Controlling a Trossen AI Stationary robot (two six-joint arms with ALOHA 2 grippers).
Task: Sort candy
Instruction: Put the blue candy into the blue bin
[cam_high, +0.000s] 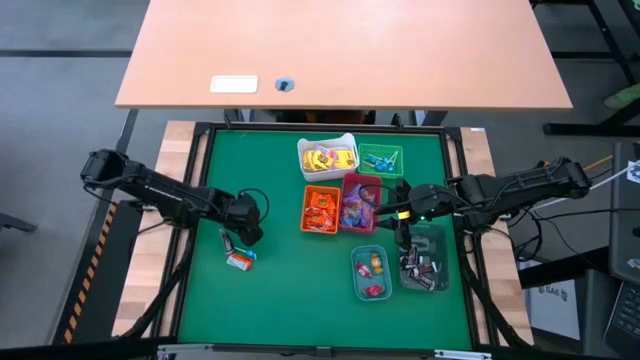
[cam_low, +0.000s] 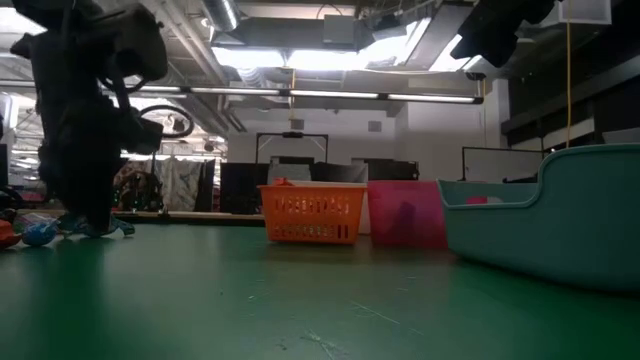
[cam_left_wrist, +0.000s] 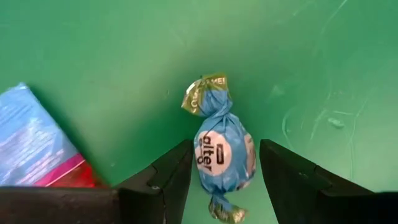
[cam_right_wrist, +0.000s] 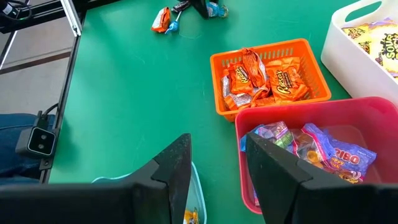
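A blue-wrapped candy lies on the green mat. My left gripper is open and low over it, one finger on each side, with a thin gap at each side. A blue and red candy packet lies beside it. In the high view my left gripper is on the mat's left part, next to these candies. My right gripper is open and holds nothing. It hovers over the bins at the right, near the red bin.
A white bin of yellow sweets and a green bin stand at the far side. An orange bin is next to the red bin. Two teal bins sit nearer. Bare mat lies between the left candies and the bins.
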